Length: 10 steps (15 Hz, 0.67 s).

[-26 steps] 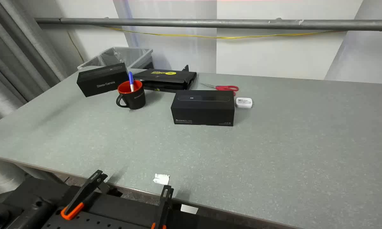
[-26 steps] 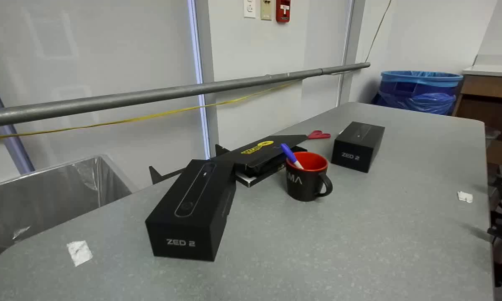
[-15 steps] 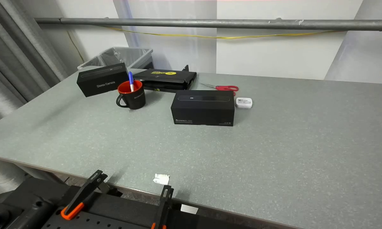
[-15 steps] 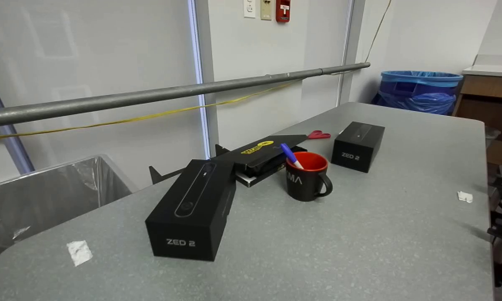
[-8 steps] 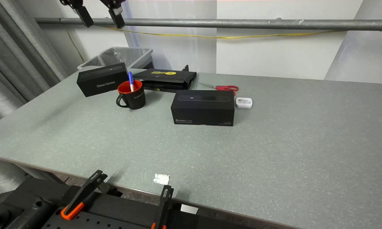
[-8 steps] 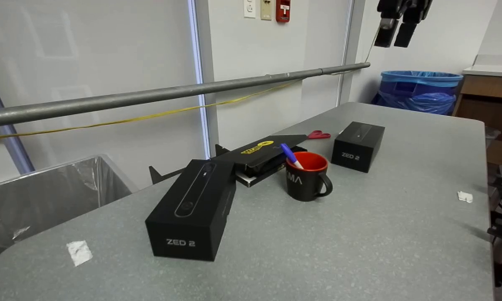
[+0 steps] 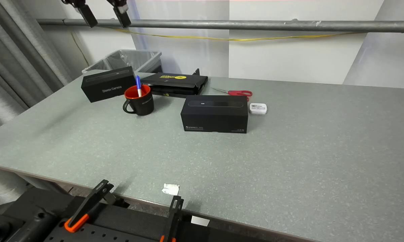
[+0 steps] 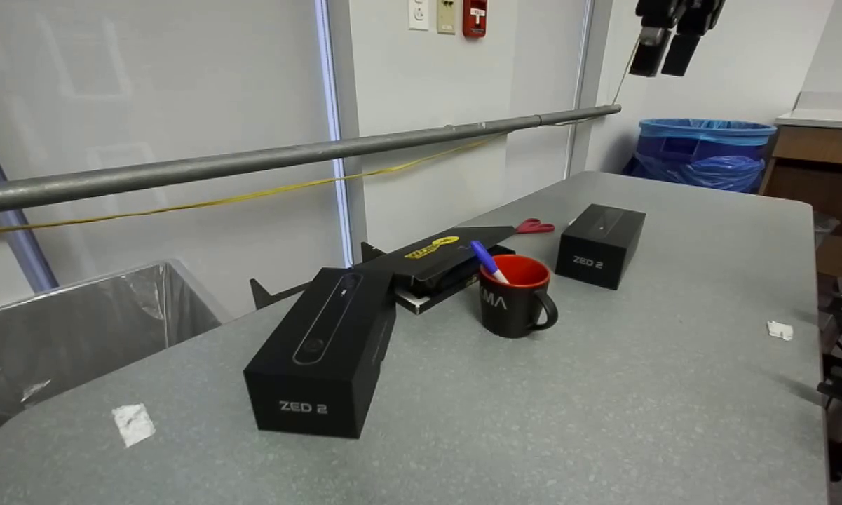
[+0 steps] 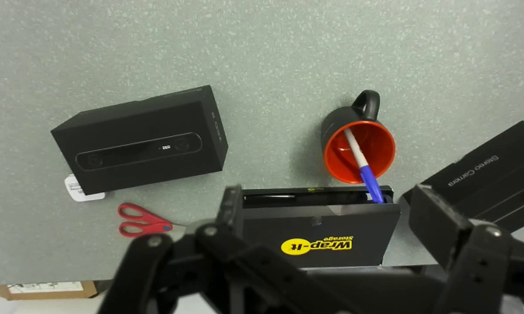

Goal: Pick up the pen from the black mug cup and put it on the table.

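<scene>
The hand (image 7: 107,22) hangs high with jaws apart; the pen (image 9: 363,165) leans in the black mug cup (image 8: 508,313)

In an exterior view the hand sits at the upper left of the frame, well above the counter (image 7: 306,161); in an exterior view the hand (image 8: 662,66) sits at the upper right. The jaws stand wide, well apart from the pen.

The black mug cup is upright on the counter. The pen is inside it, white end down, blue end up and out past the rim. Its long axis is steep: in an exterior view the pen (image 7: 139,86) looks nearly upright, blue end tipped slightly left. In an exterior view the pen (image 8: 489,262) slants more plainly, blue end pointing to the upper left. In the wrist view it runs from upper left to lower right.

Near the mug lie a flat Wrap-It box (image 9: 323,231) and a Stereo Camera box (image 7: 109,84); red scissors (image 7: 240,93) lie farther right.
</scene>
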### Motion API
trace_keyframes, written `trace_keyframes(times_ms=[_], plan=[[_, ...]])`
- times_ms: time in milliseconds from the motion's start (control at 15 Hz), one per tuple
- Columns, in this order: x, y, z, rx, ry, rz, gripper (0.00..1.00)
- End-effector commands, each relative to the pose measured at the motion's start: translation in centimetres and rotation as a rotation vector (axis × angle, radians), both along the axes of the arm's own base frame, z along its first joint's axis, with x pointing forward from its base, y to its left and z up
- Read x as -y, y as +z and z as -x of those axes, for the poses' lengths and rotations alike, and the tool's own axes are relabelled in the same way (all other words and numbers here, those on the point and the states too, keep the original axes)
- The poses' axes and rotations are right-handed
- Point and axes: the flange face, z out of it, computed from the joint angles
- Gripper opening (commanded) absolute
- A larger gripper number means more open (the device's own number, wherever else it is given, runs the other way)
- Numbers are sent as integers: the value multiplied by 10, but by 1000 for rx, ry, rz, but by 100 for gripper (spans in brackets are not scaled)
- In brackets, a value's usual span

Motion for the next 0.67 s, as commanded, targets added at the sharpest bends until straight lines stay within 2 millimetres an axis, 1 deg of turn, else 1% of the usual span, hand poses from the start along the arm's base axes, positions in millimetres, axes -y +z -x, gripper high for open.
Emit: trace_keyframes(times_ms=[0, 200, 333, 467, 600], plan=[[-4, -49, -43, -45, 60, -1, 100], [-9, -92, -78, -48, 90, -12, 100], [-16, -119, -106, -53, 113, -25, 100], [-27, -130, -127, -58, 132, -53, 100], [-41, -135, -143, -64, 157, -69, 100]])
